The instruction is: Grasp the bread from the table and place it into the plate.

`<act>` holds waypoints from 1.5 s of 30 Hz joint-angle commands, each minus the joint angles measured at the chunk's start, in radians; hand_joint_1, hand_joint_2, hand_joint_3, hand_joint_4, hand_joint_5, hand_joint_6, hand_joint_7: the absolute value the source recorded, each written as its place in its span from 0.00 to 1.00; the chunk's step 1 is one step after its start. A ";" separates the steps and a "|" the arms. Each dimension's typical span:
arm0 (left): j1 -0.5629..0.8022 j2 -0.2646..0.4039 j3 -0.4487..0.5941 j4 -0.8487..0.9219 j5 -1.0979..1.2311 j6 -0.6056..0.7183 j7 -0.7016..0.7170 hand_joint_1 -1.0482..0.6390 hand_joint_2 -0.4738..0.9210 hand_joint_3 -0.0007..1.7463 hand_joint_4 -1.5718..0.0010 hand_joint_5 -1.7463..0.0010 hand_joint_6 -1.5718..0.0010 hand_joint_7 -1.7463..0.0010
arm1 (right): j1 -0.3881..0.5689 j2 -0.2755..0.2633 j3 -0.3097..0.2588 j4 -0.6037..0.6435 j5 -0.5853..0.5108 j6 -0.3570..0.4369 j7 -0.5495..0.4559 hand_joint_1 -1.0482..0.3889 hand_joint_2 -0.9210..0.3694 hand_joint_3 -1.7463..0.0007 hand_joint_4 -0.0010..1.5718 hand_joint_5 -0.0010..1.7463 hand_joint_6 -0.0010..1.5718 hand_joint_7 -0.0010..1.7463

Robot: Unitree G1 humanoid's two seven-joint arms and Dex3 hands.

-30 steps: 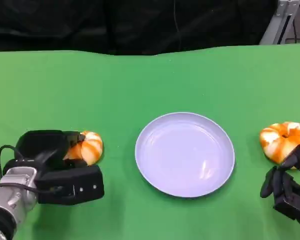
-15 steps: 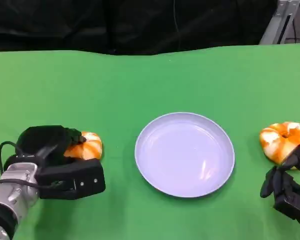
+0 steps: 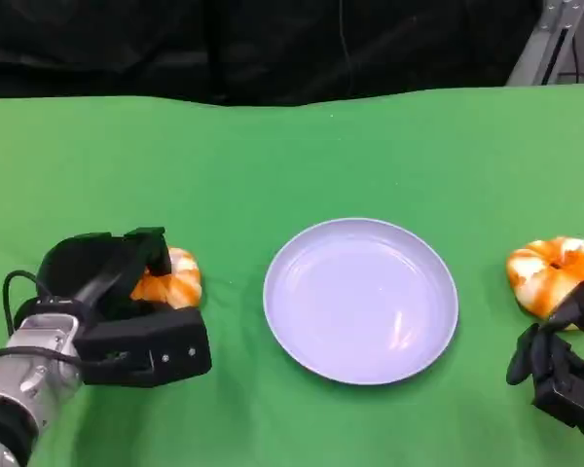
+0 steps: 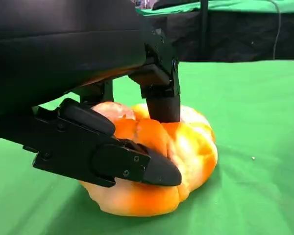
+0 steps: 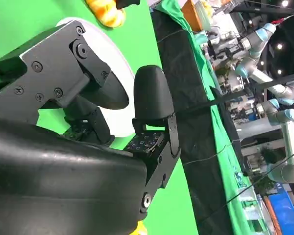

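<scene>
Left robot hand (image 3: pixel 127 311) is gripping the bread (image 3: pixel 170 282) on the green worktop (image 3: pixel 292 156) beside the plate (image 3: pixel 360 300); right robot hand (image 3: pixel 563 365) is idling, fingers curled on nothing.

A flat green cloth-covered worktop (image 3: pixel 302 156) fills the scene, backed by a black curtain (image 3: pixel 253 44) along its far edge. A grey metal frame (image 3: pixel 555 39) stands at the far right corner. Pale grey robot arms (image 5: pixel 272 105) stand in the background room, beyond the green cloth.
</scene>
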 commanded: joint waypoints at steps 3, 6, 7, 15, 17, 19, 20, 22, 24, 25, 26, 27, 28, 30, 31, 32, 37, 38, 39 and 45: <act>0.017 0.034 0.020 -0.050 -0.004 -0.022 0.018 0.57 1.00 0.14 0.59 0.00 0.66 0.01 | -0.004 -0.020 -0.013 -0.004 0.010 0.003 0.000 0.70 0.37 0.19 0.58 1.00 0.48 0.95; 0.024 0.053 0.034 -0.095 -0.009 -0.032 0.011 0.57 1.00 0.17 0.59 0.00 0.66 0.00 | -0.004 -0.017 -0.011 -0.003 0.005 -0.001 -0.004 0.70 0.38 0.19 0.58 1.00 0.48 0.95; 0.027 0.057 0.037 -0.107 -0.009 -0.035 0.008 0.57 1.00 0.18 0.59 0.00 0.65 0.01 | -0.004 -0.016 -0.011 -0.003 0.005 -0.001 -0.005 0.70 0.38 0.19 0.58 1.00 0.48 0.95; 0.048 0.090 0.068 -0.262 -0.010 -0.049 -0.016 0.57 0.99 0.19 0.60 0.00 0.61 0.06 | -0.006 -0.017 -0.010 0.003 0.005 -0.007 0.004 0.70 0.38 0.19 0.58 1.00 0.48 0.95; 0.052 0.094 0.073 -0.306 -0.003 -0.053 -0.011 0.56 0.99 0.20 0.59 0.00 0.59 0.08 | -0.008 -0.017 -0.009 0.005 0.002 -0.009 0.001 0.70 0.38 0.19 0.58 1.00 0.48 0.95; 0.054 0.093 0.078 -0.348 -0.002 -0.054 -0.027 0.55 0.99 0.21 0.59 0.00 0.58 0.09 | -0.009 -0.017 -0.010 0.006 0.003 -0.008 0.002 0.70 0.39 0.19 0.58 1.00 0.48 0.95; 0.055 0.092 0.080 -0.364 -0.004 -0.054 -0.038 0.55 0.99 0.22 0.59 0.00 0.57 0.12 | -0.009 -0.017 -0.010 0.007 0.004 -0.008 0.004 0.70 0.38 0.19 0.58 1.00 0.48 0.95; 0.049 0.079 0.082 -0.404 -0.011 -0.060 -0.060 0.55 0.98 0.22 0.59 0.00 0.55 0.13 | -0.010 -0.017 -0.010 0.007 0.006 -0.008 0.006 0.70 0.38 0.19 0.58 1.00 0.48 0.95; 0.048 0.072 0.084 -0.425 -0.012 -0.061 -0.072 0.56 0.97 0.22 0.58 0.00 0.54 0.13 | -0.011 -0.017 -0.011 0.008 0.006 -0.009 0.007 0.70 0.38 0.19 0.58 1.00 0.48 0.95; 0.049 0.072 0.086 -0.430 -0.011 -0.059 -0.076 0.56 0.97 0.23 0.58 0.00 0.54 0.13 | -0.011 -0.017 -0.011 0.008 0.006 -0.009 0.007 0.70 0.38 0.19 0.58 1.00 0.48 0.95; 0.042 0.062 0.083 -0.441 -0.012 -0.059 -0.091 0.56 0.97 0.23 0.58 0.00 0.54 0.13 | -0.011 -0.016 -0.011 0.007 0.007 -0.007 0.006 0.70 0.38 0.19 0.58 1.00 0.48 0.95; 0.031 0.049 0.078 -0.453 -0.013 -0.059 -0.109 0.56 0.96 0.24 0.58 0.00 0.56 0.09 | -0.009 -0.014 -0.011 0.002 0.008 -0.001 0.001 0.70 0.38 0.19 0.58 1.00 0.48 0.95; 0.021 0.036 0.075 -0.461 -0.016 -0.062 -0.123 0.56 0.95 0.24 0.58 0.00 0.59 0.05 | -0.007 -0.012 -0.010 -0.004 0.008 0.003 -0.004 0.70 0.38 0.19 0.58 1.00 0.48 0.95; 0.009 0.016 0.073 -0.467 -0.018 -0.068 -0.144 0.57 0.93 0.24 0.58 0.00 0.61 0.02 | -0.005 -0.010 -0.008 -0.008 0.008 0.006 -0.006 0.70 0.38 0.19 0.59 1.00 0.48 0.95; 0.001 0.003 0.071 -0.464 -0.020 -0.071 -0.157 0.57 0.94 0.24 0.58 0.00 0.61 0.02 | -0.006 -0.010 -0.008 -0.006 0.008 0.001 -0.003 0.70 0.38 0.19 0.59 1.00 0.48 0.95; -0.008 -0.011 0.067 -0.461 -0.019 -0.072 -0.169 0.57 0.94 0.24 0.58 0.00 0.61 0.02 | -0.007 -0.009 -0.007 -0.004 0.008 -0.002 -0.002 0.70 0.38 0.19 0.59 1.00 0.48 0.95; -0.042 -0.069 0.041 -0.425 0.008 -0.076 -0.178 0.56 0.95 0.23 0.57 0.00 0.53 0.14 | -0.011 -0.006 -0.005 -0.003 0.003 -0.006 -0.009 0.71 0.38 0.19 0.59 1.00 0.49 0.95; -0.049 -0.077 0.035 -0.415 0.014 -0.080 -0.172 0.55 0.96 0.22 0.57 0.00 0.52 0.16 | -0.012 -0.006 -0.005 -0.001 0.002 -0.006 -0.010 0.70 0.38 0.19 0.59 1.00 0.49 0.95; -0.058 -0.088 0.025 -0.402 0.021 -0.085 -0.171 0.55 0.96 0.21 0.57 0.00 0.52 0.16 | -0.013 -0.006 -0.004 0.002 0.000 -0.011 -0.010 0.70 0.39 0.19 0.59 1.00 0.49 0.95; -0.103 -0.153 -0.013 -0.326 0.029 -0.098 -0.203 0.54 1.00 0.16 0.56 0.00 0.54 0.16 | -0.022 -0.006 -0.006 0.013 0.000 -0.017 -0.011 0.70 0.38 0.19 0.59 1.00 0.48 0.95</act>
